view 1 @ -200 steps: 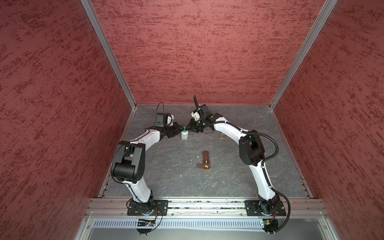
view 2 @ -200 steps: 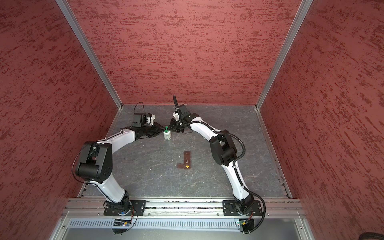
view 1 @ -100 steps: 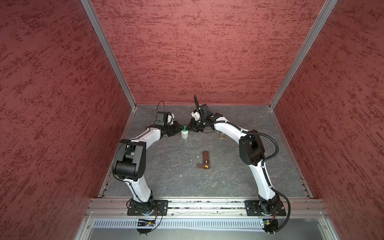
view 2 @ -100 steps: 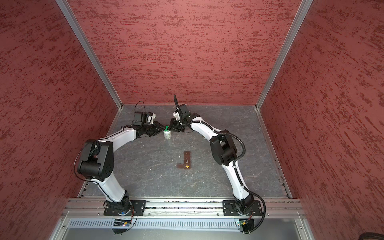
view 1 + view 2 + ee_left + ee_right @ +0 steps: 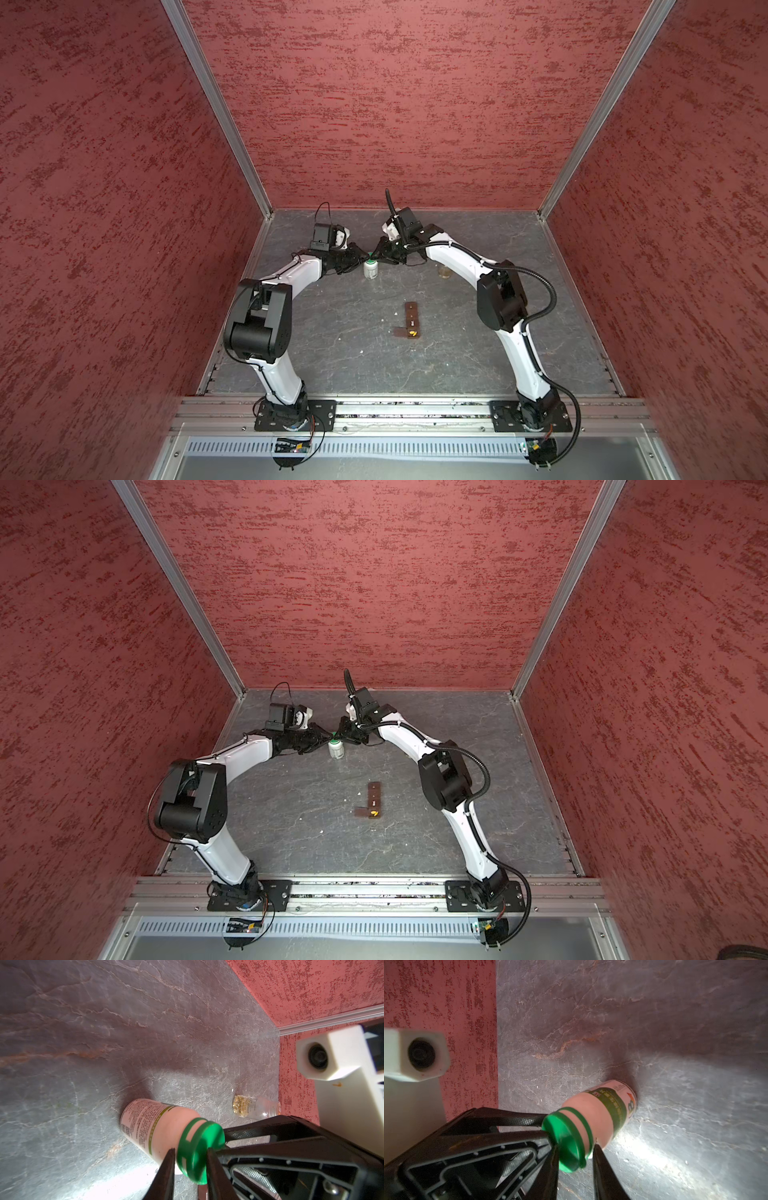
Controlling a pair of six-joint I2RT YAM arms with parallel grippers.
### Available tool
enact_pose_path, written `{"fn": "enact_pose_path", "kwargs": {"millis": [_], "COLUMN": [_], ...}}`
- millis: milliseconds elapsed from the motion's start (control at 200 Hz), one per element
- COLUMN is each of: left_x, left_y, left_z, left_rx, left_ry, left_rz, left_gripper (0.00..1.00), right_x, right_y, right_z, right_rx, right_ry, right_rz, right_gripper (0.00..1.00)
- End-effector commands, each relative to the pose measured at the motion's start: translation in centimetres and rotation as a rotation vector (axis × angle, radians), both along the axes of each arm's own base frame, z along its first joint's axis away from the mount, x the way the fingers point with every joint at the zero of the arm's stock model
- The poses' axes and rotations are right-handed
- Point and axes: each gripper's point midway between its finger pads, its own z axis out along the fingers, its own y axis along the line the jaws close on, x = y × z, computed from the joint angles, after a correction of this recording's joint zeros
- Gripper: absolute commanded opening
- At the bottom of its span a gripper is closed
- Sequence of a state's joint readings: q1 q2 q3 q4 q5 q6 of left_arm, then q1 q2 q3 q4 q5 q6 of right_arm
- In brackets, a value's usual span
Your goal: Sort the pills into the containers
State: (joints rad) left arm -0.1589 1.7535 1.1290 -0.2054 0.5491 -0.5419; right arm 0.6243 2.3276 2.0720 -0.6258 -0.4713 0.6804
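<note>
I count two bottles. One white bottle stands upright at the back of the worktop. The left gripper and right gripper crowd each other at its green cap, their jaws astride it. I cannot tell whether they pinch. One clear bottle stands beside the right arm. Well apart, one brown strip holds one yellow pill.

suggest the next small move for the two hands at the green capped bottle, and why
Probably drop the left hand down to clamp the white bottle by its body, leaving the right hand to work the green cap. Both hands crowd that cap, it is on, and the bottle stands unbraced on the table. Whether either grips it I cannot tell.
</note>
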Motion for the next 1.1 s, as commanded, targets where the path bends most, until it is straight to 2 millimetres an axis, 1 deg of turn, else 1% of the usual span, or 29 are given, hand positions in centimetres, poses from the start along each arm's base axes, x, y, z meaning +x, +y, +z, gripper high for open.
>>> {"fn": "enact_pose_path", "kwargs": {"millis": [0, 85, 180, 276, 351, 436, 521, 621, 666, 726, 791, 857, 952, 1002, 1032, 1097], "left_x": [-1.1, -1.0, -0.7, -0.5, -0.4, -0.6, -1.1, -2.6, -3.5, -5.0, -7.1, -9.4, -13.1, -15.0, -16.2, -18.2], "left_y": [0.3, 0.7, 1.2, 1.6, 1.9, 2.2, 2.5, 2.8, 2.8, 2.5, 1.9, 0.4, -1.6, -2.6, -3.0, -3.6], "left_z": [-0.5, 0.1, 1.1, 2.4, 3.6, 5.2, 6.5, 7.2, 7.2, 7.1, 6.3, 5.3, 2.7, 1.1, -0.2, -2.5], "left_rx": [0.023, 0.026, 0.027, 0.03, 0.029, 0.022, 0.025, 0.042, 0.056, 0.085, 0.132, 0.164, 0.214, 0.234, 0.255, 0.29], "left_ry": [0.056, 0.041, 0.016, -0.016, -0.051, -0.099, -0.137, -0.158, -0.161, -0.157, -0.141, -0.124, -0.075, -0.044, -0.015, 0.03], "left_rz": [-0.001, 0.013, 0.029, 0.044, 0.054, 0.062, 0.067, 0.076, 0.075, 0.061, 0.04, 0.0, -0.054, -0.082, -0.097, -0.12], "left_gripper": [0.3, 0.34, 0.4, 0.48, 0.52, 0.52, 0.52, 0.5, 0.48, 0.47, 0.44, 0.41, 0.36, 0.31, 0.28, 0.24], "right_x": [0.2, 0.5, 0.8, 1.0, 1.1, 1.0, 0.8, 0.1, -0.4, -1.2, -2.2, -3.7, -5.9, -7.2, -8.0, -9.6], "right_y": [-0.2, -0.2, -0.3, -0.4, -0.6, -0.9, -1.5, -2.8, -3.5, -4.6, -6.0, -7.2, -9.0, -10.2, -10.8, -12.2], "right_z": [-0.8, -0.1, 0.6, 1.5, 2.7, 3.9, 5.1, 6.3, 6.4, 6.8, 6.7, 6.7, 6.5, 6.2, 6.0, 5.4], "right_rx": [-0.047, -0.049, -0.055, -0.059, -0.055, -0.058, -0.063, -0.072, -0.079, -0.09, -0.112, -0.119, -0.131, -0.14, -0.143, -0.146], "right_ry": [-0.002, -0.015, -0.03, -0.048, -0.067, -0.088, -0.111, -0.144, -0.156, -0.174, -0.19, -0.214, -0.256, -0.27, -0.276, -0.28], "right_rz": [-0.011, -0.013, -0.014, -0.02, -0.024, -0.034, -0.047, -0.075, -0.087, -0.107, -0.124, -0.131, -0.144, -0.155, -0.159, -0.173], "right_gripper": [0.32, 0.36, 0.39, 0.46, 0.51, 0.55, 0.56, 0.56, 0.55, 0.53, 0.49, 0.45, 0.4, 0.37, 0.36, 0.34]}}
